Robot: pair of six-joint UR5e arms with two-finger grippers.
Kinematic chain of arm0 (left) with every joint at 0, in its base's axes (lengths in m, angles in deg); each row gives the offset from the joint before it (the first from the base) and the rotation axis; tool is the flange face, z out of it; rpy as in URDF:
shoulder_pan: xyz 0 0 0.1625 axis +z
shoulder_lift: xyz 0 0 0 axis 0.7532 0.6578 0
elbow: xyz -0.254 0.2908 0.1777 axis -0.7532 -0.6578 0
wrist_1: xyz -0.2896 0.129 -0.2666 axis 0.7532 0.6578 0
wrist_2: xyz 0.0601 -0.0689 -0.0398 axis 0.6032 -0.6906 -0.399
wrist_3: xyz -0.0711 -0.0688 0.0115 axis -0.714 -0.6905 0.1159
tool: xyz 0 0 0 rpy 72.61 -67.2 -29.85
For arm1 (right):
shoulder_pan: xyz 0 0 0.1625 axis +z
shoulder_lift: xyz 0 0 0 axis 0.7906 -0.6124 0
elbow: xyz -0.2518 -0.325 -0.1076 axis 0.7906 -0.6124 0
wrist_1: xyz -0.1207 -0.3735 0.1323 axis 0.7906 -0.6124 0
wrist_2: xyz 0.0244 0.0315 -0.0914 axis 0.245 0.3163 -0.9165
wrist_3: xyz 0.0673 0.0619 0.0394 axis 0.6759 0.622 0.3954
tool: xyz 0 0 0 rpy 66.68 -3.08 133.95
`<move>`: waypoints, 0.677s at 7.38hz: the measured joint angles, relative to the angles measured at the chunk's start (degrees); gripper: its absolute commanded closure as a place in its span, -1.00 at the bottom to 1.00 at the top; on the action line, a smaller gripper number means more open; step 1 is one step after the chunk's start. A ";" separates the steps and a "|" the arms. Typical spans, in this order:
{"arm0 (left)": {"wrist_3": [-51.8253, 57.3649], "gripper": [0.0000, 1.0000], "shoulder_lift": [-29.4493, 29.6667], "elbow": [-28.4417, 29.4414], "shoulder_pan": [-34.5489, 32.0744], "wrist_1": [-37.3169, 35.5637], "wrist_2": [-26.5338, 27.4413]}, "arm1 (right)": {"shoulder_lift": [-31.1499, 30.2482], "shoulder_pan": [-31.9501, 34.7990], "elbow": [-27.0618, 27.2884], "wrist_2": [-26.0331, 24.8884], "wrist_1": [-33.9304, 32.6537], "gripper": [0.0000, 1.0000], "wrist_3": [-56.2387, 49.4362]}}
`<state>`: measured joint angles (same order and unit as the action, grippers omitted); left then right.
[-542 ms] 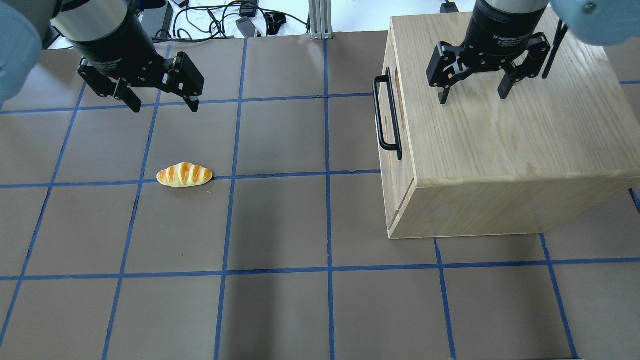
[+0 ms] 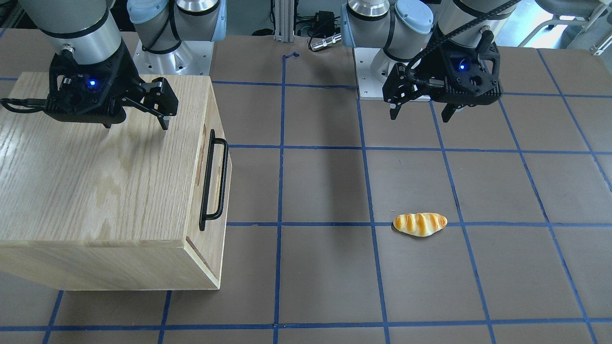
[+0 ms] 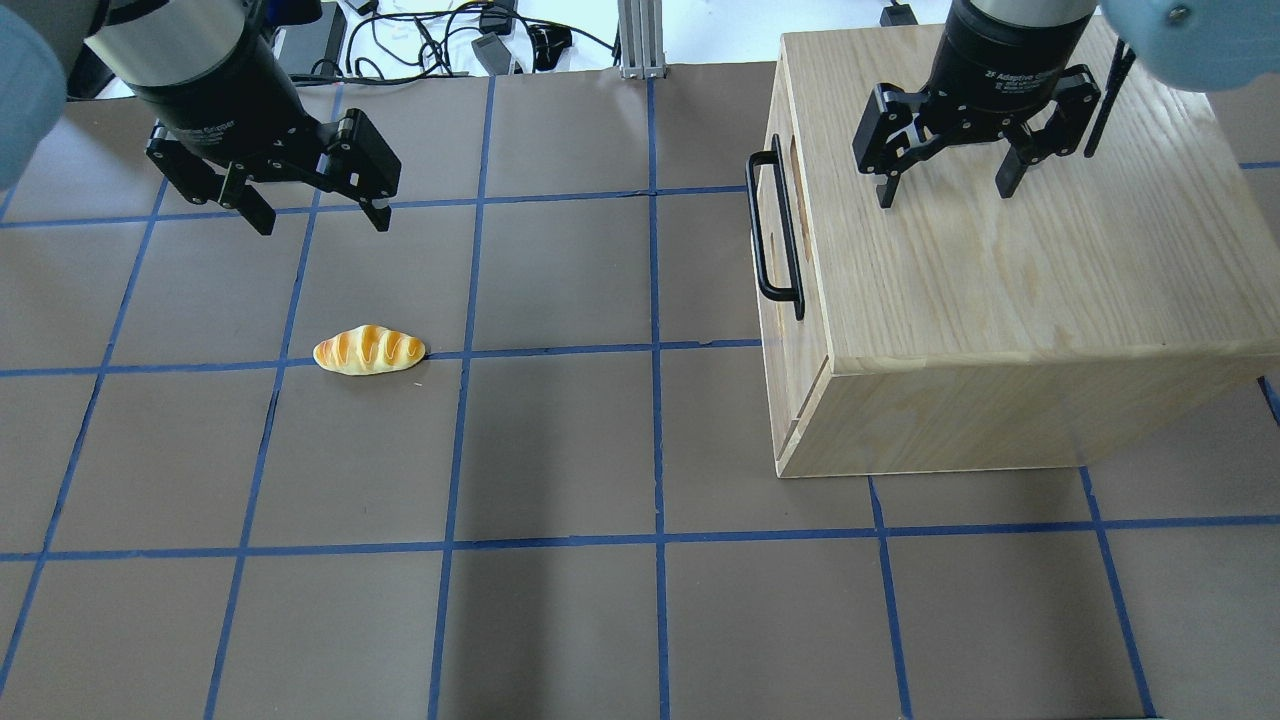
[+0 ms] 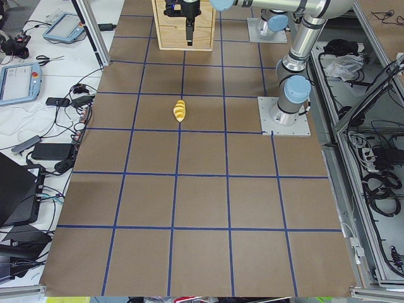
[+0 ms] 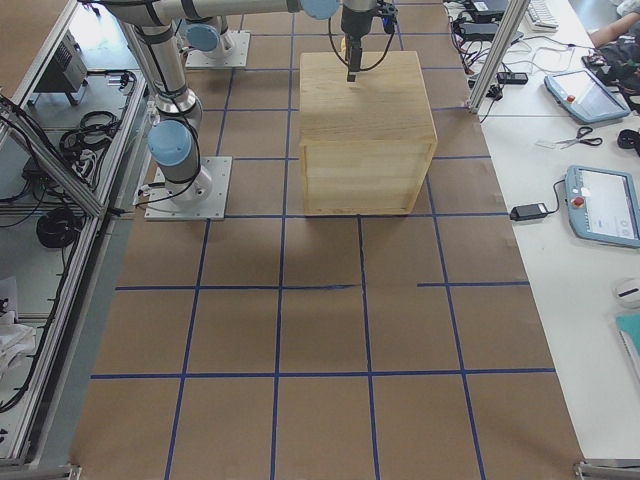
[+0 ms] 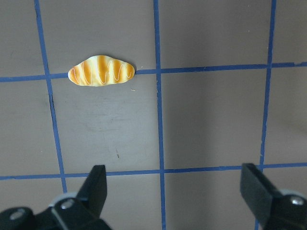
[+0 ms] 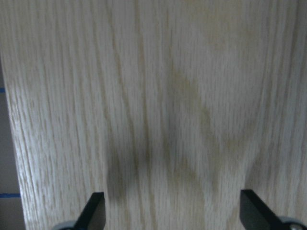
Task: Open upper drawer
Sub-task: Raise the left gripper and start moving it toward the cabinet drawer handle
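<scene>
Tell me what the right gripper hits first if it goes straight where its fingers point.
Probably the cabinet's wooden top, directly below the open right gripper; its wrist view shows only wood grain ahead.

A counter point(image 4: 202, 202) covered in brown paper and ruled into squares by blue tape runs away from the camera. A bread roll point(image 4: 180, 111) lies on a tape line, well apart from the pale wooden cabinet point(image 4: 169, 36) at the far end. The left arm point(image 4: 302, 50) rises from a grey plate point(image 4: 302, 129) at the counter's right side. The left gripper point(image 4: 189, 41) hangs edge-on in front of the cabinet, its opening unreadable here. A teach pendant point(image 4: 17, 82), scissors point(image 4: 44, 60) and cables point(image 4: 79, 95) lie on the white bench point(image 4: 25, 126) at the left.
</scene>
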<state>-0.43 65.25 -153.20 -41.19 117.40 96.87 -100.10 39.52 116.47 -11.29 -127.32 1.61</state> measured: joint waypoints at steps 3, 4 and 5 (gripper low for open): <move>0.23 -1.00 -0.27 -1.35 0.70 0.19 -0.09 | 0.00 -0.02 0.00 0.00 0.00 -1.00 -0.05; 0.08 -1.00 -0.12 -1.28 0.82 0.19 0.03 | 0.00 -0.02 0.00 0.00 0.00 -1.00 -0.03; -0.54 -1.00 0.23 -1.02 0.78 0.14 0.20 | 0.00 0.00 0.00 0.00 0.00 -1.00 -0.03</move>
<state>-0.97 65.48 -154.23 -40.41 117.54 97.06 -100.09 39.51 116.46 -11.29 -127.32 1.57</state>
